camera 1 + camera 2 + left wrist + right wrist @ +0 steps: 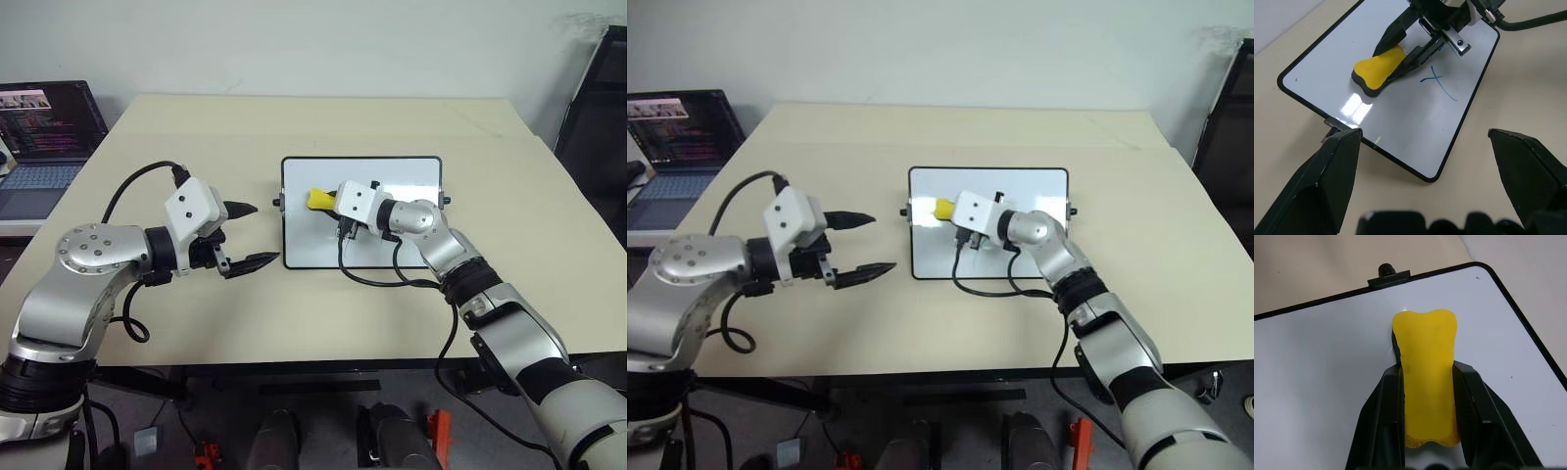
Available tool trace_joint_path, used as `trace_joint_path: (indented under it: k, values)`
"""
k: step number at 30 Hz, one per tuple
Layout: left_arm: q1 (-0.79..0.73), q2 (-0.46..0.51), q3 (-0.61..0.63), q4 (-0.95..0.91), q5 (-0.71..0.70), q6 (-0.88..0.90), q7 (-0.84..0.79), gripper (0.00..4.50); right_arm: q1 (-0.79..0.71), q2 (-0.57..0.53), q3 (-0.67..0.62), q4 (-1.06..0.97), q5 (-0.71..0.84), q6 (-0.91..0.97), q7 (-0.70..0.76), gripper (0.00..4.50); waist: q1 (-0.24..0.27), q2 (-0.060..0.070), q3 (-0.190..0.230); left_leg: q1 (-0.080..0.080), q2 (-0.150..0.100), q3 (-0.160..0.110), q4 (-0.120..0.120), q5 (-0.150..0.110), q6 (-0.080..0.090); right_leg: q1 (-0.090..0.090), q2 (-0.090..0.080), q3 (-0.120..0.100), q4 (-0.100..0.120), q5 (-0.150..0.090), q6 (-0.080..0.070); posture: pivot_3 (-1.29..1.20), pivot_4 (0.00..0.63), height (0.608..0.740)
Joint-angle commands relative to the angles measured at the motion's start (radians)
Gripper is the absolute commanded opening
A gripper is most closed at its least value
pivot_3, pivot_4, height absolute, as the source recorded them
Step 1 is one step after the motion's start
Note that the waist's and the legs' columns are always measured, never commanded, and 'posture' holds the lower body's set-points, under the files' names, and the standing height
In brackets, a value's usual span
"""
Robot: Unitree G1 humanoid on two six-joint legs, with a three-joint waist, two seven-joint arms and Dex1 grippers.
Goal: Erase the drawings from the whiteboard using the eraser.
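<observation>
The whiteboard lies flat on the table in front of me. My right gripper reaches over it from the right and is shut on the eraser, a yellow block with a dark underside. The eraser sits flat against the board near its left end, yellow side up. A thin blue x-shaped stroke of the drawings shows on the board just beside the right gripper's fingers. My left gripper hovers open just off the board's left edge, with nothing between its fingers.
An open laptop stands at the table's far left edge. The beige table stretches beyond and around the board. A black chair back rises at the far right. Black cables hang from both wrists.
</observation>
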Motion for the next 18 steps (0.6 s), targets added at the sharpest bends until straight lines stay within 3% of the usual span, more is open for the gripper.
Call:
trace_joint_path:
  k: [1, 8, 12, 18]
  values:
    - [0.0, 0.019, 0.039, -0.042, -0.007, 0.001, 0.006, 4.5, 0.013, -0.033, 0.003, 0.094, -0.037, -0.028, -0.001, 0.99, 0.0, 0.0, 0.0, 0.0, 0.0, 0.0, 0.001, 0.0, 0.0, 0.0, 0.0, 0.0, 0.0, 0.0, 0.001, 0.0, 0.15, 0.74]
    - [-0.007, 0.022, 0.038, -0.042, -0.007, 0.009, 0.006, 4.5, 0.054, -0.069, 0.031, 0.108, -0.065, -0.076, 0.072, 0.99, 0.0, 0.0, 0.0, 0.001, 0.0, 0.0, 0.01, 0.001, 0.001, 0.005, 0.001, 0.001, 0.0, 0.001, 0.002, 0.0, 0.15, 0.74]
    - [-0.01, 0.021, 0.036, -0.042, -0.007, 0.01, 0.007, 4.5, 0.125, -0.106, 0.059, 0.037, -0.075, -0.074, 0.155, 0.99, 0.001, -0.002, -0.002, 0.015, 0.0, 0.0, 0.009, 0.001, 0.001, 0.019, 0.0, 0.001, -0.003, 0.0, 0.0, 0.0, 0.15, 0.74]
    - [-0.012, 0.022, 0.034, -0.038, -0.005, 0.01, 0.005, 4.5, 0.25, -0.155, 0.068, -0.116, -0.056, -0.041, 0.259, 0.99, 0.0, -0.002, -0.003, 0.016, 0.001, -0.001, 0.01, 0.001, 0.001, 0.019, 0.0, 0.001, -0.002, 0.0, 0.0, 0.0, 0.15, 0.74]
